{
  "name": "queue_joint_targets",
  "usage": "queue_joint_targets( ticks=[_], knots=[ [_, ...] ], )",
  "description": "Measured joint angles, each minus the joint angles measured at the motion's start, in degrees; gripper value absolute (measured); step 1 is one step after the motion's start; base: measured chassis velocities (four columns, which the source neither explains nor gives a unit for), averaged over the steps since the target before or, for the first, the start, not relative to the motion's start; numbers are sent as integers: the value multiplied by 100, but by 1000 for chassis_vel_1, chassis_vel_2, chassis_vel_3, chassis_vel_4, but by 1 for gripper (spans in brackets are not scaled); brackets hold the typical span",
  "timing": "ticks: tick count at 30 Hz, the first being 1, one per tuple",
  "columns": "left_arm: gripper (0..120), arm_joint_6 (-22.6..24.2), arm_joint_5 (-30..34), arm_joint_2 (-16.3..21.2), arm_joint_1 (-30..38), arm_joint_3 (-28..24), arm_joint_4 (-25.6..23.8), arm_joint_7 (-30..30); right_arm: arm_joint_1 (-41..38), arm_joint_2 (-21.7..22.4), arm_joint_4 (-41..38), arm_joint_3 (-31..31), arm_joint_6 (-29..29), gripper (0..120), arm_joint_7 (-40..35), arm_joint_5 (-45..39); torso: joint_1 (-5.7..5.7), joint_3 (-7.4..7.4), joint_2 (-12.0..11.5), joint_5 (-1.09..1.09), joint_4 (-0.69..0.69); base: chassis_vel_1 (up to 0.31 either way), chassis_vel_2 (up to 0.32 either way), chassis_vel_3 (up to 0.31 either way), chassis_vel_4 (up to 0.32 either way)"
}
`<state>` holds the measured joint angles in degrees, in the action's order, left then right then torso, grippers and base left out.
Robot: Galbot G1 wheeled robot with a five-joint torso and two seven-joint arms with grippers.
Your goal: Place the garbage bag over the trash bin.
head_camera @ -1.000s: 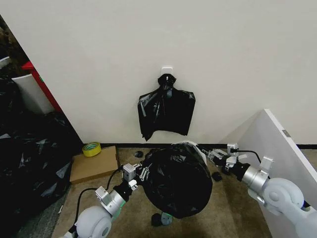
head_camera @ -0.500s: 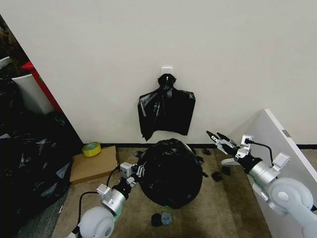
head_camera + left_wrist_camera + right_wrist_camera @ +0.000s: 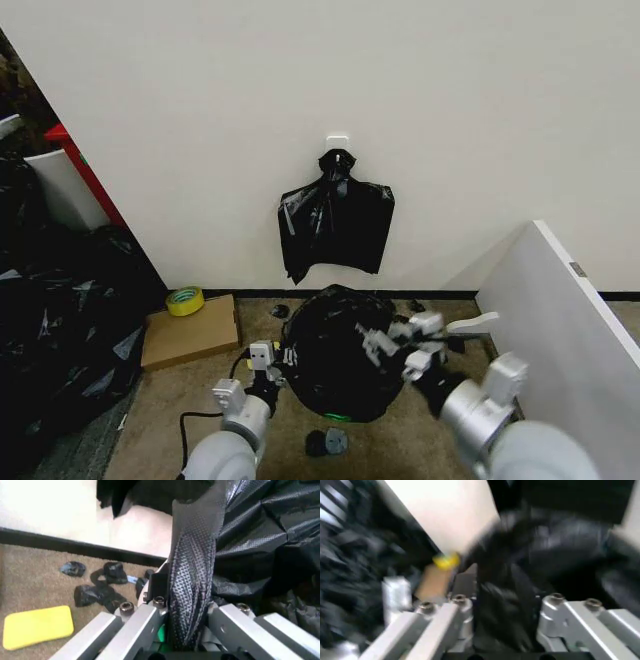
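Observation:
The glossy black garbage bag [image 3: 335, 350] is draped over the trash bin, of which just the pale green base [image 3: 338, 414] peeks out below. My left gripper [image 3: 276, 358] is at the bag's left edge, shut on a twisted strip of the bag [image 3: 192, 573] that runs between its fingers. My right gripper [image 3: 400, 342] is against the bag's right side, fingers spread, with black plastic [image 3: 505, 603] lying between them in the blurred right wrist view.
A flat bundle of black bags [image 3: 335, 225] hangs on the wall behind. A cardboard box [image 3: 190, 332] with a tape roll [image 3: 184, 299] lies left, beside a heap of black sacks [image 3: 60, 320]. A white panel [image 3: 560, 320] stands right. Black scraps [image 3: 325, 441] and a yellow sponge [image 3: 37, 626] lie on the floor.
My right gripper has swung in from the right of the bin onto the bag's right side. The bag has sunk lower over the bin. My left gripper has stayed on its edge.

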<state>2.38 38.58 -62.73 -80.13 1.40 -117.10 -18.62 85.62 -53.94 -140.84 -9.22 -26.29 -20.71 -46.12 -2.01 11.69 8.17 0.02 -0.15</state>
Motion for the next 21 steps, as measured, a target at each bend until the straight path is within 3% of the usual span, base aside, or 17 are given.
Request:
queue_joint_targets(
  ticks=[1,3,5,9,21],
  knots=[
    [1,8,-59,-42,9,-60,0,-31,-62,-93,109,237,-174,13,-150,286,0,0,0,0,0,0,0,0,0],
    [1,11,-101,-61,14,-91,0,-43,-93,-138,161,331,-244,12,-204,403,0,1,0,-1,0,0,0,0,0],
    [1,16,-287,-123,36,-200,5,-55,-267,-389,480,764,-610,1,-463,846,0,1,0,0,0,0,0,0,0],
    [1,25,-485,-169,16,-248,8,-36,-612,-692,1181,1205,-860,0,-680,1378,0,1,0,0,0,0,0,0,0],
    [1,-117,-1159,-54,-193,-237,-36,155,-1748,-1088,2513,1938,-1250,0,-1105,1733,0,1,0,0,1,0,0,0,0]
  ],
)
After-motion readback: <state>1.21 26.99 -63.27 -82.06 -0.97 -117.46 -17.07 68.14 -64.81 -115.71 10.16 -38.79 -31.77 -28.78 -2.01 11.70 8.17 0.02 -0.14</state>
